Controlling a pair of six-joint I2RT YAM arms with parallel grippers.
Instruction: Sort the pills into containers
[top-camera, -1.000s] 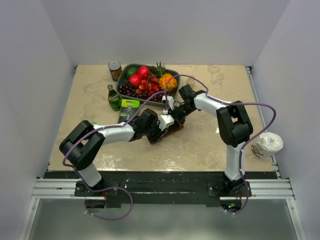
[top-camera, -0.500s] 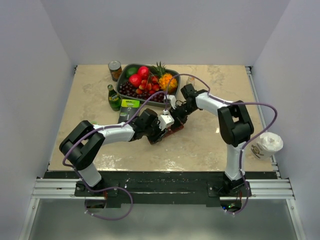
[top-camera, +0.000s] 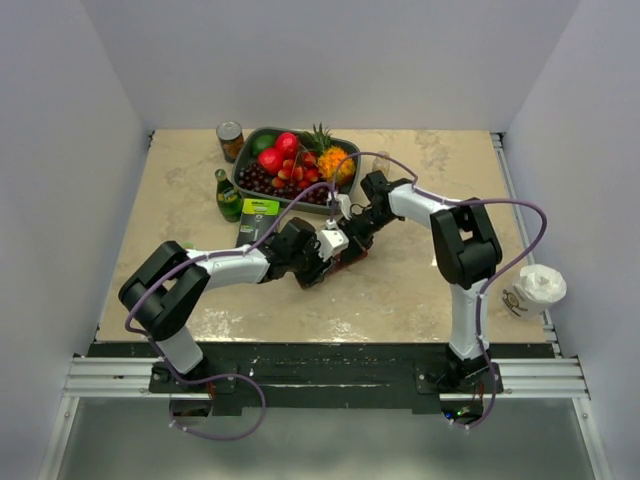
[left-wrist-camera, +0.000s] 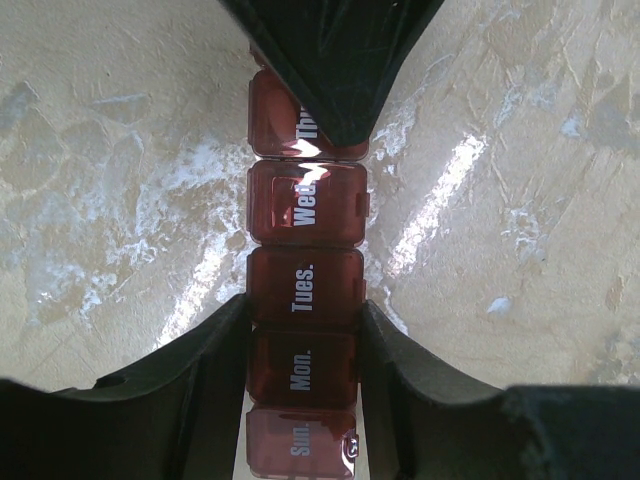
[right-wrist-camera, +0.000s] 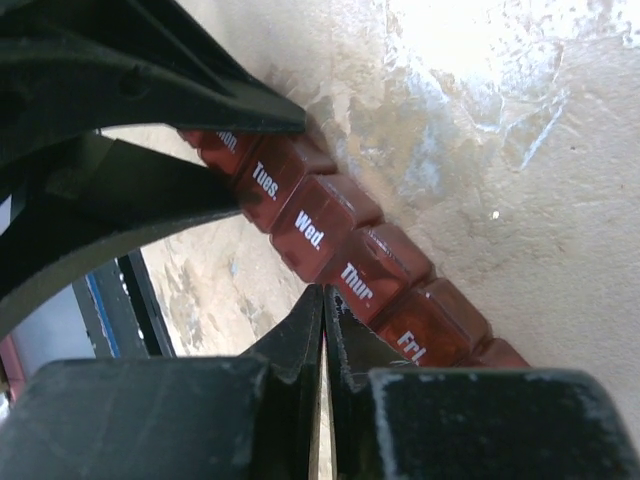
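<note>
"Where did the pill box sit against the jaws?"

"The pill box lay flat on the counter, and the left gripper stood astride it. Its two fingers pressed the long sides at the Mon. compartment, so the jaws were drawn in to the width of the strip and held it. The right gripper stood further along the strip. Its jaws were closed to a thin slit, and the tips were down at the side edge of the Thur. lid."

"And the count?"

"There was one pill box with a single row. The left wrist view showed five lids: Sun., Mon., Tues., Wed. and a Thur. half covered by the right gripper's tip. The right wrist view carried on to Fri. and a corner of one more compartment beyond it. Every lid in sight lay shut. Toward the far side of the counter stood one fruit tray, one can, one green bottle and one black-and-green box."

"Which way did it point?"

"Its long axis ran in line with the left gripper's reach. The Sun. end was nearest that wrist, and the later days ran away toward the right gripper. In the right wrist view it slanted from upper left to lower right, passing just in front of the closed tips. From overhead only a dark red sliver showed beneath the two grippers near the middle of the counter, too little to read its heading there."
</note>
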